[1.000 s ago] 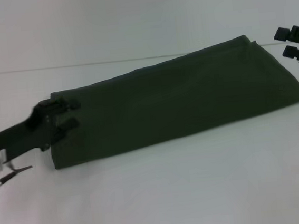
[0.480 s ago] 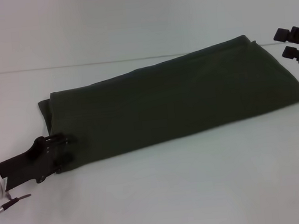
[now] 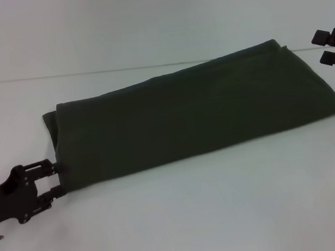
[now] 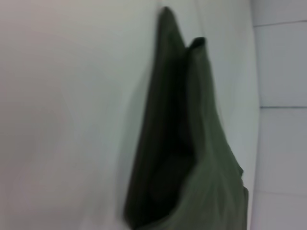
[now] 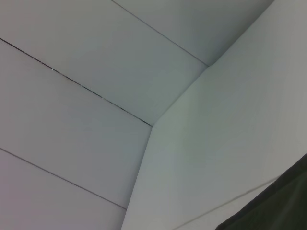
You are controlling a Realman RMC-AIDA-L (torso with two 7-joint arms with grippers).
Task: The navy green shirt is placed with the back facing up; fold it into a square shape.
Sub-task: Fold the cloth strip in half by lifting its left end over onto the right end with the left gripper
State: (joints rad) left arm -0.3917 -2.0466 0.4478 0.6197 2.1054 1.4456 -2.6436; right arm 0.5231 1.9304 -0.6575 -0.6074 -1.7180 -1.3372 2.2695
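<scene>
Soft, even, shadowless light throughout (left wrist view smeared by blur).

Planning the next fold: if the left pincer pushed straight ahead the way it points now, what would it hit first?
Most likely the navy green shirt: the open left pincer points at its near-left corner, the fingertips right at the edge. Whether they already touch the cloth cannot be told.

A bare test room: plain white table (image 3: pixel 176 219) set against seamed white wall panels (image 5: pixel 72 96)
</scene>
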